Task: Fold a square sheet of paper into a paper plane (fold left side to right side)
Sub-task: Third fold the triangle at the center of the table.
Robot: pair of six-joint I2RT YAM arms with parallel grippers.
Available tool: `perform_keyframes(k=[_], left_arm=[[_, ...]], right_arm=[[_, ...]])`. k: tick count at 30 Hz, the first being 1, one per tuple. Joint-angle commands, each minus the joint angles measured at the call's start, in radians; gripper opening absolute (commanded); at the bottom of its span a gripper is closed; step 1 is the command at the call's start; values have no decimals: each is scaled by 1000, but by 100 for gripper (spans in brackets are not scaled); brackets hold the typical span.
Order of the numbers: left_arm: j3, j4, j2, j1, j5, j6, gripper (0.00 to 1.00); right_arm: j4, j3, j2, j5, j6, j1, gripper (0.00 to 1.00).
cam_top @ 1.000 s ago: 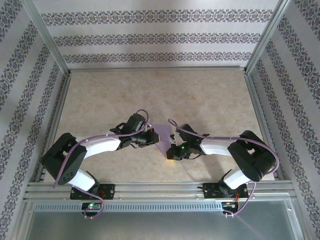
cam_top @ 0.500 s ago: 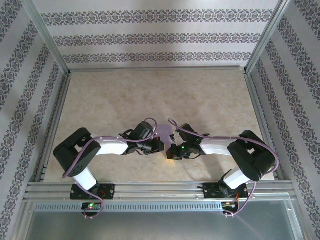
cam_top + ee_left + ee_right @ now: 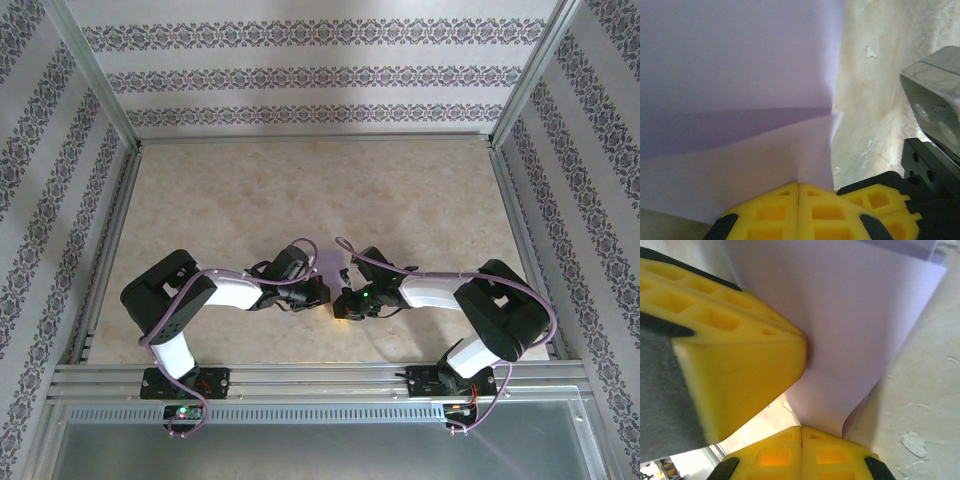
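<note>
centrally, left fingers (image 3: 770, 212) and right fingers (image 3: 772, 456) each clenched on purple paper (image 3: 740, 65) edge; wide tabletop (image 3: 320, 190) beyond

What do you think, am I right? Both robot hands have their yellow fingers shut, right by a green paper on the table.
Not quite. The paper is light purple, not green; the left wrist view shows it plainly. The rest holds: the left hand and the right hand both have yellow fingers shut, right by it on the table.
</note>
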Motion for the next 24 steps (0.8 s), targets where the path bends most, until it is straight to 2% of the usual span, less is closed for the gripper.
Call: perform_keyframes(k=[1, 11, 24], left_arm=[[3, 26, 13, -9, -7, -23, 0], [-1, -68, 1, 35, -40, 20, 0], [-19, -19, 37, 240, 33, 101, 0]], right_arm=[[-133, -24, 44, 117, -30, -9, 0], [-178, -13, 41, 129, -40, -4, 0], [-162, -11, 48, 113, -33, -1, 0]])
